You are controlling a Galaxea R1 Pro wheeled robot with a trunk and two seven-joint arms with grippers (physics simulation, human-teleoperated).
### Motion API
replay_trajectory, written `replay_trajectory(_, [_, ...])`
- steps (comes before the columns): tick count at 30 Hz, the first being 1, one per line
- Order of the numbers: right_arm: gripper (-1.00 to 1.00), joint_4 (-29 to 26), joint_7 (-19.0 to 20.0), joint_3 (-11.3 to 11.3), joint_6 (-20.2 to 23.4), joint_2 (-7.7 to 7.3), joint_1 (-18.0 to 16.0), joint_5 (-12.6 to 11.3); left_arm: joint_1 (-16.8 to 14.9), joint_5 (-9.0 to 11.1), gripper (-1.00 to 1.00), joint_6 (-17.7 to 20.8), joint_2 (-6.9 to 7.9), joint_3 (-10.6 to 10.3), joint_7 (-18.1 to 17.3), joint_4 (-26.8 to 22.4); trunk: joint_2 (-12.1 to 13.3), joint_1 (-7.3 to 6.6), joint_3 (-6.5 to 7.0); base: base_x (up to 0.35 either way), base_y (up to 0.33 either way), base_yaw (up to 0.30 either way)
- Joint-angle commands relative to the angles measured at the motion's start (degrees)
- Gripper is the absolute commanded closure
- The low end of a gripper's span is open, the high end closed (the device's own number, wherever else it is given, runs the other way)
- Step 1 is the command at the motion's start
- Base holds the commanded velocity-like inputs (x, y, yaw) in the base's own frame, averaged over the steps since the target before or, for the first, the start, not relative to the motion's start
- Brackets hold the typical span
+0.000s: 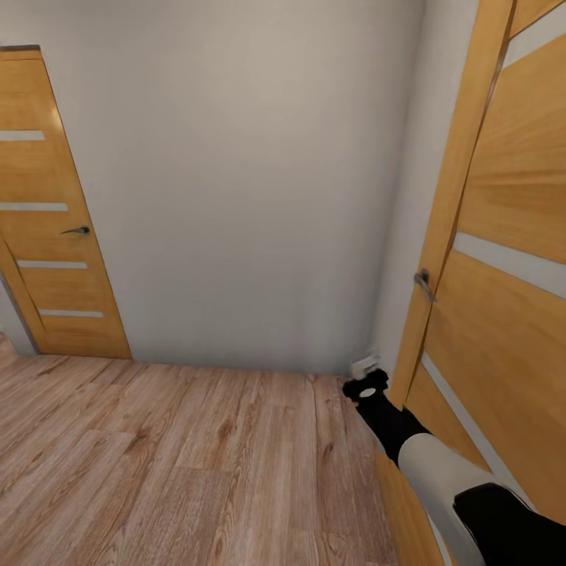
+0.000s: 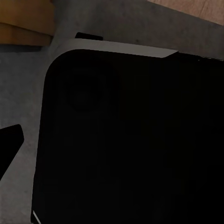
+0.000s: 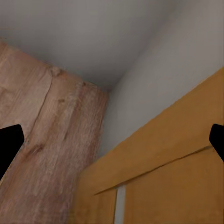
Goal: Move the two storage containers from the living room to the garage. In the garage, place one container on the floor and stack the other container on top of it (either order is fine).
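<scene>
Open plank floor (image 1: 157,456) ahead; right claw (image 3: 112,144), spread empty, near open door (image 1: 503,259); left claw's state unclear.

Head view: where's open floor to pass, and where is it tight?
Open: the wood floor between the left door and the grey wall. Tight: the right corner, where the right gripper sits close beside the open right door.

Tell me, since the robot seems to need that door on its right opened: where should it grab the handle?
Probably the lever's free end of the door handle, approached from the hallway side. The bar juts off the wooden door, leaving room for the open right gripper, now low near the floor.
</scene>
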Motion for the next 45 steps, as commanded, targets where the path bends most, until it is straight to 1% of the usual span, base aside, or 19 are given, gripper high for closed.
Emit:
replay_trajectory(1, [-1.00,1.8,1.1,0.3,0.6,-0.03,0.0,-0.8,0.0,0.4,-1.00,-0.1,-0.01,0.1,0.0,0.0,0.0,0.00,-0.05,0.000,0.000,0.000])
replay_trajectory(2, [-1.00,6.2,4.0,0.3,0.7,-0.08,0.0,-3.7,0.0,0.4,-1.00,-0.1,-0.01,0.1,0.0,0.0,0.0,0.00,-0.05,0.000,0.000,0.000])
replay_trajectory(3, [-1.00,13.8,8.3,0.2,0.7,-0.10,0.0,-7.8,0.0,0.3,-1.00,-0.1,-0.01,0.1,0.0,0.0,0.0,0.00,-0.05,0.000,0.000,0.000])
replay_trajectory(5, [-1.00,17.3,11.0,0.2,0.8,-0.15,-0.1,-9.7,0.0,0.3,-1.00,-0.1,-0.01,0.1,0.0,0.0,0.0,0.00,-0.05,0.000,0.000,0.000])
replay_trajectory(6, [-1.00,19.3,13.3,0.2,0.9,-0.32,-0.1,-11.0,0.0,0.3,-1.00,-0.1,-0.01,0.1,0.0,0.0,0.0,0.00,-0.05,0.000,0.000,0.000])
replay_trajectory(9, [-1.00,21.5,16.8,0.2,1.0,-0.59,1.0,-12.3,0.0,0.4,-1.00,-0.1,-0.01,0.1,0.0,0.0,0.0,0.00,-0.05,0.000,0.000,0.000])
replay_trajectory(10, [-1.00,21.9,17.4,0.2,1.1,-0.65,1.8,-12.5,0.0,0.4,-1.00,-0.1,-0.01,0.1,0.0,0.0,0.0,0.00,-0.05,0.000,0.000,0.000])
replay_trajectory(13, [-1.00,22.6,18.8,0.3,2.0,-0.83,6.3,-13.0,0.0,0.4,-1.00,-0.1,-0.01,0.1,0.0,0.0,0.0,0.00,-0.05,0.000,0.000,0.000])
replay_trajectory(14, [-1.00,22.8,19.2,0.3,2.5,-0.88,9.3,-13.1,0.0,0.4,-1.00,-0.1,-0.01,0.1,0.0,0.0,0.0,0.00,-0.05,0.000,0.000,0.000])
replay_trajectory(15, [-1.00,22.9,19.3,0.3,2.7,-0.90,10.8,-13.1,0.0,0.4,-1.00,-0.1,-0.01,0.1,0.0,0.0,0.0,0.00,-0.05,0.000,0.000,0.000])
replay_trajectory(16, [-1.00,23.0,19.5,0.3,2.8,-0.92,13.9,-13.2,0.0,0.4,-1.00,-0.1,-0.01,0.1,0.0,0.0,0.0,0.00,-0.05,0.000,0.000,0.000])
replay_trajectory(17, [-1.00,23.0,19.4,0.3,2.5,-1.00,20.6,-13.1,0.0,0.4,-1.00,-0.1,-0.07,0.1,0.0,0.0,0.0,0.00,-0.05,0.000,0.000,0.000])
replay_trajectory(19, [-1.00,23.0,19.2,0.3,2.1,-1.02,23.7,-13.0,0.0,0.4,-1.00,-0.1,-0.08,0.1,0.0,0.0,0.0,0.00,-0.05,0.000,0.000,0.000])
replay_trajectory(21, [-1.00,23.0,18.9,0.3,0.9,-1.08,30.6,-13.0,0.0,0.4,-1.00,-0.1,-0.05,0.1,0.0,0.0,0.0,0.00,-0.05,0.000,0.000,0.000])
replay_trajectory(24, [-1.00,23.0,18.8,0.4,-0.6,-1.76,35.7,-13.0,0.0,0.4,-1.00,-0.1,-0.08,0.1,0.0,0.0,0.0,0.00,-0.05,0.000,0.000,0.000])
replay_trajectory(27, [-1.00,23.1,18.9,0.4,-2.7,-2.47,38.2,-13.2,0.0,0.4,-1.00,-0.1,-0.09,0.1,0.0,0.0,0.0,0.00,-0.05,0.000,0.000,0.000])
replay_trajectory(29, [-1.00,23.1,19.0,0.4,-5.6,-2.78,40.8,-13.2,0.0,0.4,-1.00,-0.1,-0.08,0.2,0.0,0.0,0.0,0.00,-0.05,0.000,0.000,0.000])
replay_trajectory(32, [-1.00,23.1,19.5,0.4,-7.7,-3.07,42.5,-13.3,0.0,0.4,-1.00,-0.1,-0.07,0.1,0.0,0.0,0.0,0.00,-0.05,0.000,0.000,0.000])
replay_trajectory(45, [-1.00,23.0,19.3,1.2,-8.7,-3.13,43.4,-12.8,0.0,0.4,-1.00,-0.1,-0.09,0.2,0.0,0.0,0.0,0.00,-0.05,0.000,0.000,0.000])
